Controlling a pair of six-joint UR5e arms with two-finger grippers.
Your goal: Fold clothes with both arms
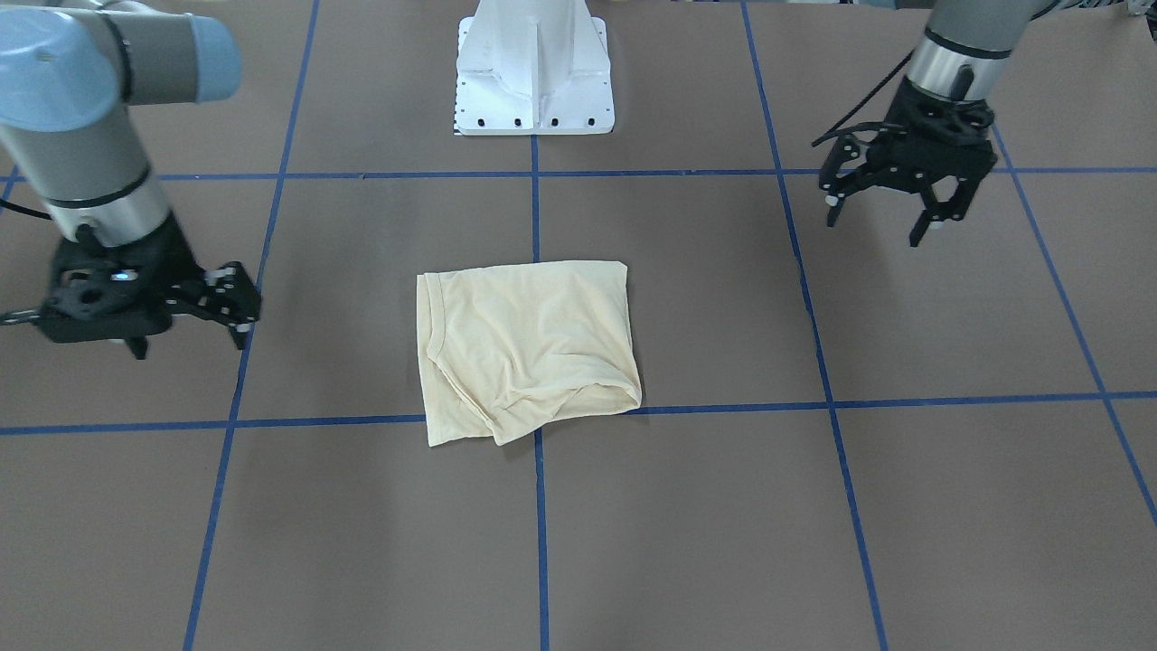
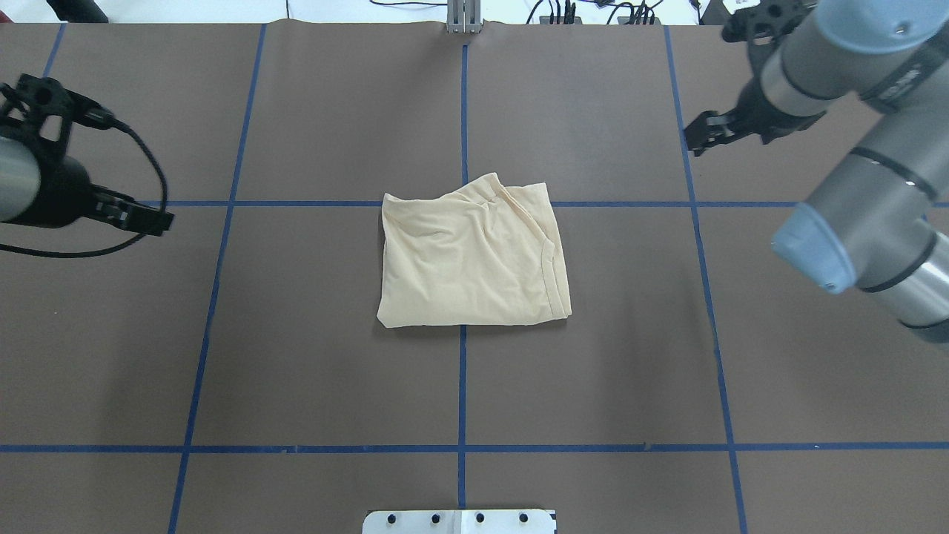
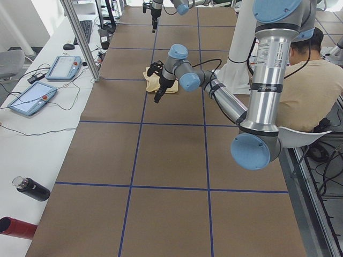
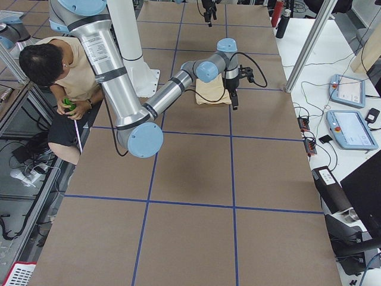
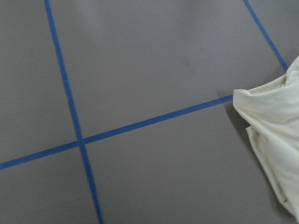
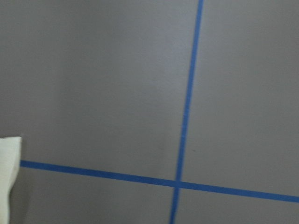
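Observation:
The pale cream-yellow shirt [image 1: 529, 348] lies folded into a rough rectangle at the table's middle [image 2: 471, 256], with a ribbed edge showing and its print hidden. My left gripper [image 1: 875, 231] hangs open and empty above the table, well to the shirt's side. It also shows in the overhead view [image 2: 152, 220]. My right gripper [image 1: 190, 345] is open and empty on the opposite side, also apart from the shirt [image 2: 700, 137]. The left wrist view shows a corner of the shirt [image 5: 275, 135]. The right wrist view shows only a sliver of the shirt [image 6: 9, 172].
The brown table carries a blue tape grid [image 2: 462, 386]. The white pedestal base [image 1: 533, 72] stands at the robot's side. A seated operator [image 4: 53, 71] is beside the table. Control tablets [image 3: 64, 67], bottles [image 3: 32, 188] and a metal post [image 3: 80, 37] line the far edge.

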